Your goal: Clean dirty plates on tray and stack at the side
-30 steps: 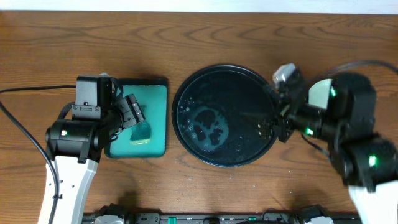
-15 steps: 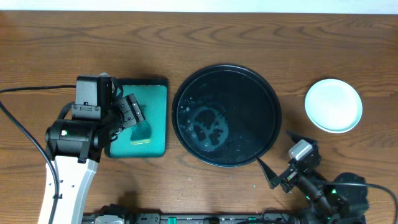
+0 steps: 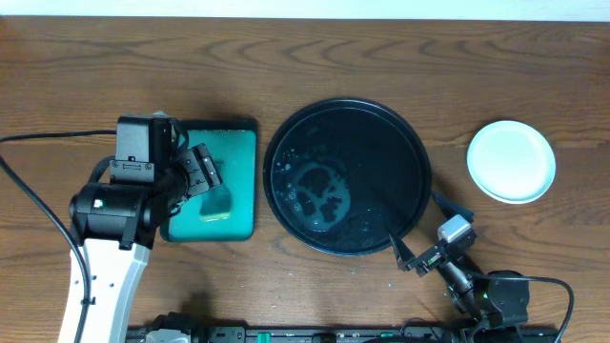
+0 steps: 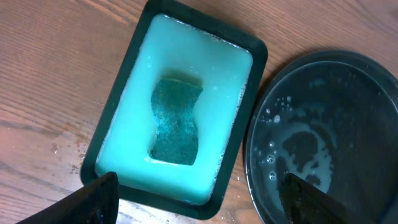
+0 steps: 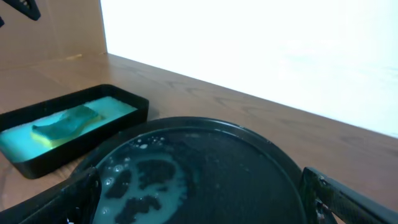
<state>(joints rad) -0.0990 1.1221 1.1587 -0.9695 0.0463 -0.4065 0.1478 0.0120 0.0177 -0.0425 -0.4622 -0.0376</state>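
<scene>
The small round glossy white plate (image 3: 511,161) sits on the brown wooden table (image 3: 286,57), well right of the large round black suds-streaked tray (image 3: 381,133). The left gripper (image 3: 212,181) and right gripper (image 3: 419,233) gape empty. The plate looks stiff, slick, breakable: pinch its rim.

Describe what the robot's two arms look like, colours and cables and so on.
Left arm: bulky black joint housings, white lower link, black cable trailing away. Right arm: slim and black, silver block behind pointed black fingers, small green light, thin black cable looping out.
</scene>
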